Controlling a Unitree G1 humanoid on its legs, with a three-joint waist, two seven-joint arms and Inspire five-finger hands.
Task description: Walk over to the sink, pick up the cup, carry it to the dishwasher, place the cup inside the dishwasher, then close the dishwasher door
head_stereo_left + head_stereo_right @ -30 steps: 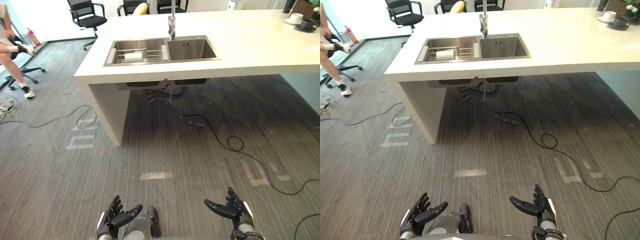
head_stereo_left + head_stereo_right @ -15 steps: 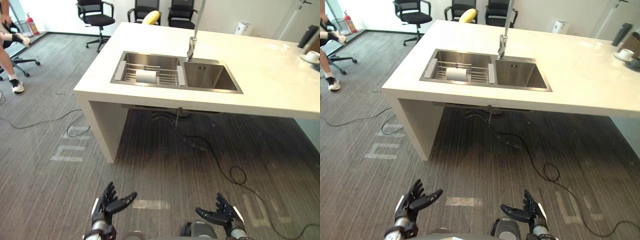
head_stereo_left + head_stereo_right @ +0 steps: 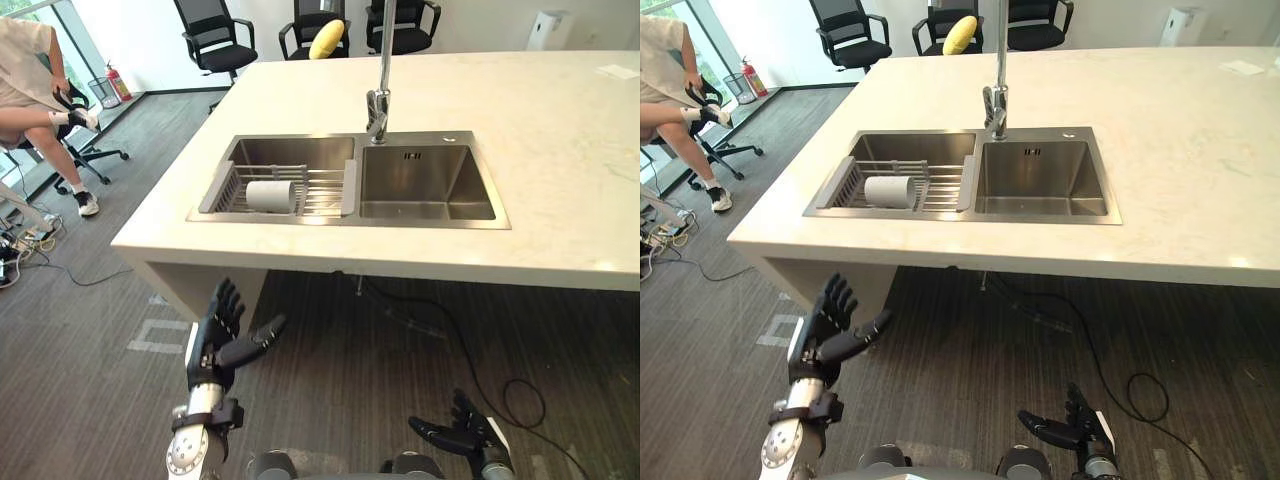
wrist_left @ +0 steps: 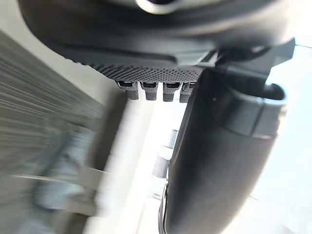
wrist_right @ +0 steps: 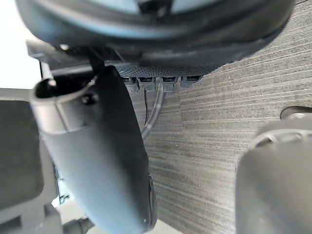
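A white cup point(image 3: 271, 196) lies on its side on a wire rack point(image 3: 322, 192) in the left basin of a steel double sink point(image 3: 425, 188); a tall faucet point(image 3: 378, 100) stands behind the divider; the sink is set in a pale countertop point(image 3: 560, 130). The left hand point(image 3: 212, 343) is raised in front of the counter's near edge, fingers spread and empty, well apart from the cup; the right hand point(image 3: 470, 436) hangs low over the floor, fingers straight, holding nothing. A person point(image 3: 30, 90) sits on a chair at far left.

person point(image 3: 35, 75) seated far left | black office chair point(image 3: 215, 35) | yellow object point(image 3: 327, 38) | red extinguisher point(image 3: 119, 83)
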